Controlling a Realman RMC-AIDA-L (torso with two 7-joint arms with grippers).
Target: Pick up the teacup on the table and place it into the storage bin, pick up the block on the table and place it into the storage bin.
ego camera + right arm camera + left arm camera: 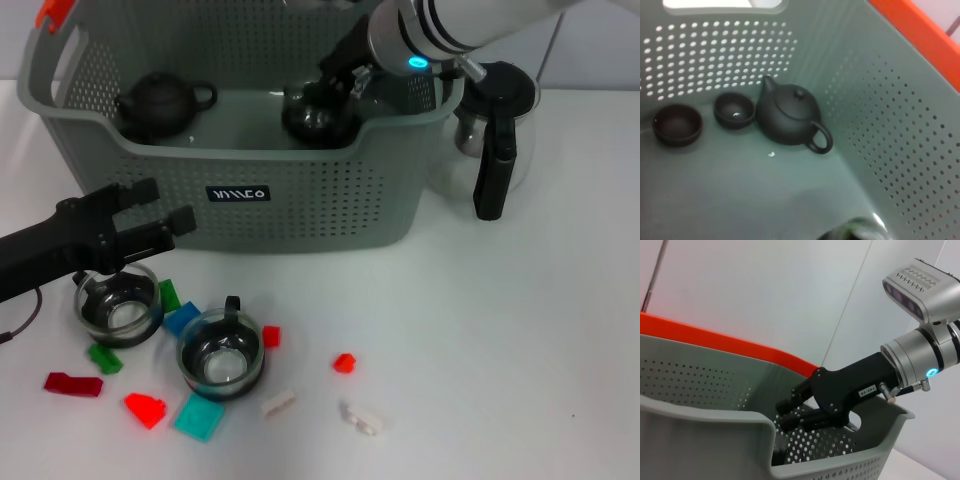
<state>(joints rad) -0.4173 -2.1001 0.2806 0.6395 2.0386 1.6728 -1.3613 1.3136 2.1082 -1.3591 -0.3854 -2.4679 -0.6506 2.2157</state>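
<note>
The grey perforated storage bin (300, 215) stands at the back of the table. My right gripper (335, 85) reaches down into its right side, shut on the rim of a glass teacup (318, 115) low inside the bin. The left wrist view shows this gripper (790, 411) inside the bin (705, 430). My left gripper (160, 207) is open and empty, just in front of the bin and above a glass teacup (118, 305). A second glass teacup (222, 355) stands to its right. Several small blocks lie around them: red (145, 409), teal (199, 417), green (104, 358), blue (181, 319).
A dark teapot (155, 102) sits in the bin's left side; the right wrist view shows this teapot (790, 116) beside two small dark cups (733, 110). A glass pitcher with a black handle (494, 140) stands right of the bin. White pieces (362, 419) lie near the front.
</note>
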